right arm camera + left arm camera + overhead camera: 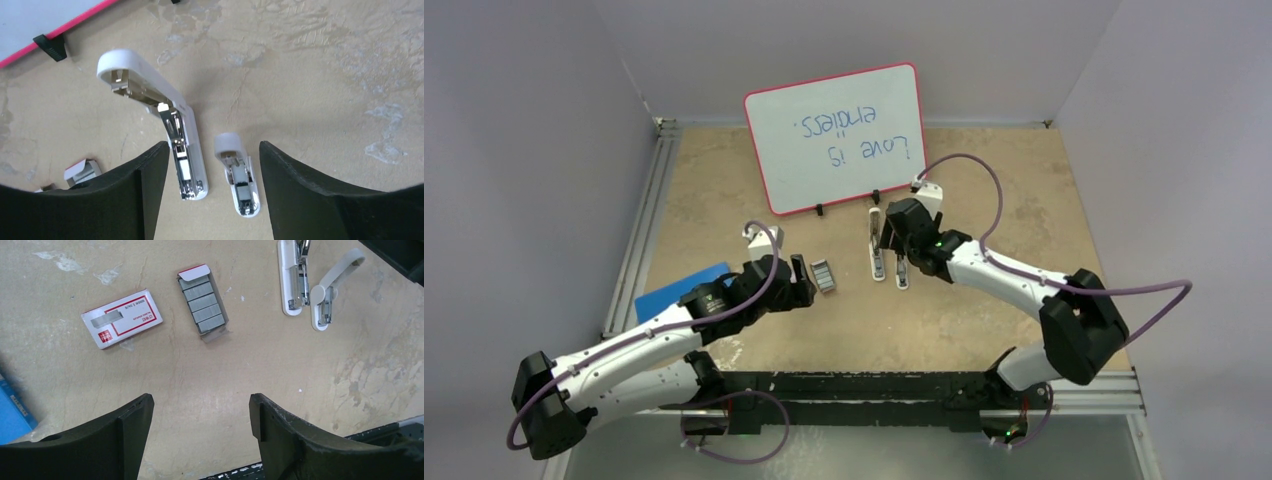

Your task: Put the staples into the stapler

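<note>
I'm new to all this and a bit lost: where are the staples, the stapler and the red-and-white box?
staples [202,305]: left wrist view, on the middle strip.
stapler [286,285]: left wrist view, on its white base.
red-and-white box [122,318]: left wrist view, on its labelled top.

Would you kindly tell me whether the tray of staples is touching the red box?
Apart. The left wrist view shows bare table between the staples and the red box.

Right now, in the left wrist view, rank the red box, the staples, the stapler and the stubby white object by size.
1. red box
2. staples, slightly smaller
3. stubby white object
Unranked: stapler, cut off by the top edge.
</note>
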